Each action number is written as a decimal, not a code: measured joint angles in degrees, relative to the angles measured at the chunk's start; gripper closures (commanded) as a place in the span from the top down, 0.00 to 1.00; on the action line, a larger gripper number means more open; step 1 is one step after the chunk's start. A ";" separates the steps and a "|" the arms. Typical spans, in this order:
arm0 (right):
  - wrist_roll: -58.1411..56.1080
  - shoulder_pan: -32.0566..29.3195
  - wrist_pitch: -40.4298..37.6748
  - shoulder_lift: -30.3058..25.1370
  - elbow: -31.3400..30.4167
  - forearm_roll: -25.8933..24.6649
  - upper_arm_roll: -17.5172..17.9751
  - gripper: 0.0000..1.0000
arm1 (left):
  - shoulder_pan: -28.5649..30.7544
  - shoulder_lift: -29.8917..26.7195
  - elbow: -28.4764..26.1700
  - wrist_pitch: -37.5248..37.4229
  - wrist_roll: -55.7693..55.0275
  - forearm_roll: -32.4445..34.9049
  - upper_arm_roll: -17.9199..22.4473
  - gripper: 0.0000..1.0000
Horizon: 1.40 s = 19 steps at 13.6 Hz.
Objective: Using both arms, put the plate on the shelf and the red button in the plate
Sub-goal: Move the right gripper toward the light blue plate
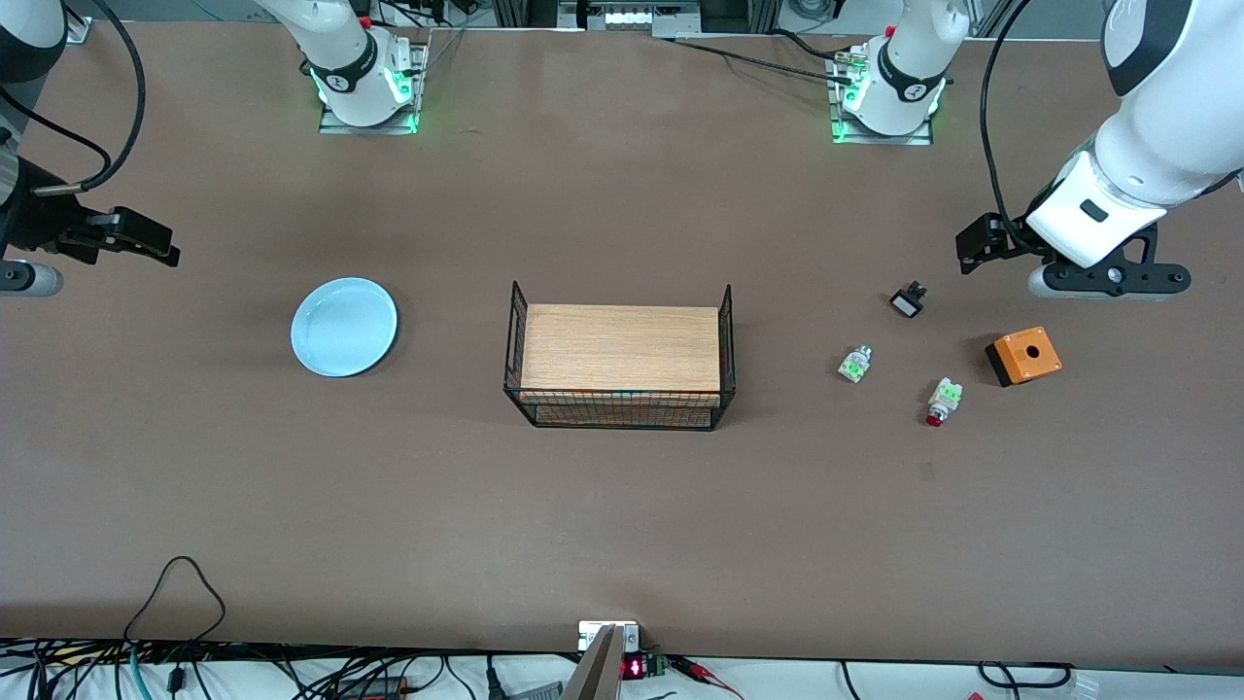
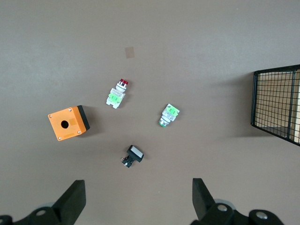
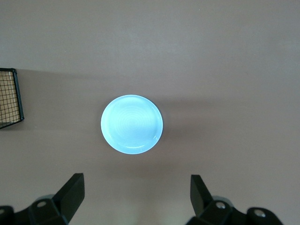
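Observation:
The pale blue plate [image 1: 344, 326] lies flat on the table toward the right arm's end; it also shows in the right wrist view [image 3: 132, 124]. The red button [image 1: 941, 401] lies on its side toward the left arm's end, red cap pointing at the front camera; it also shows in the left wrist view [image 2: 117, 93]. My right gripper [image 1: 160, 243] [image 3: 136, 190] hangs open and empty in the air beside the plate. My left gripper [image 1: 970, 248] [image 2: 137, 194] hangs open and empty over the table near the small parts.
A wire basket [image 1: 619, 408] [image 2: 279, 103] holding a wooden board stands mid-table. Near the red button lie a white-green part [image 1: 855, 364] [image 2: 168, 115], a black part with a white face [image 1: 909, 299] [image 2: 133, 156] and an orange box with a hole [image 1: 1023, 355] [image 2: 68, 123].

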 measured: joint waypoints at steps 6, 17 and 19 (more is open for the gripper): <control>-0.03 0.01 -0.06 0.04 0.02 0.01 0.04 1.00 | 0.00 0.01 0.00 -0.20 0.00 0.00 -0.02 1.00; -0.11 0.79 12.32 13.78 -3.28 -0.27 0.30 1.00 | 0.00 0.01 0.00 -0.28 0.00 0.00 -0.02 1.00; -0.11 0.83 16.13 14.44 -6.81 -0.51 0.31 1.00 | 0.00 0.01 0.00 -0.28 0.00 0.00 -0.03 1.00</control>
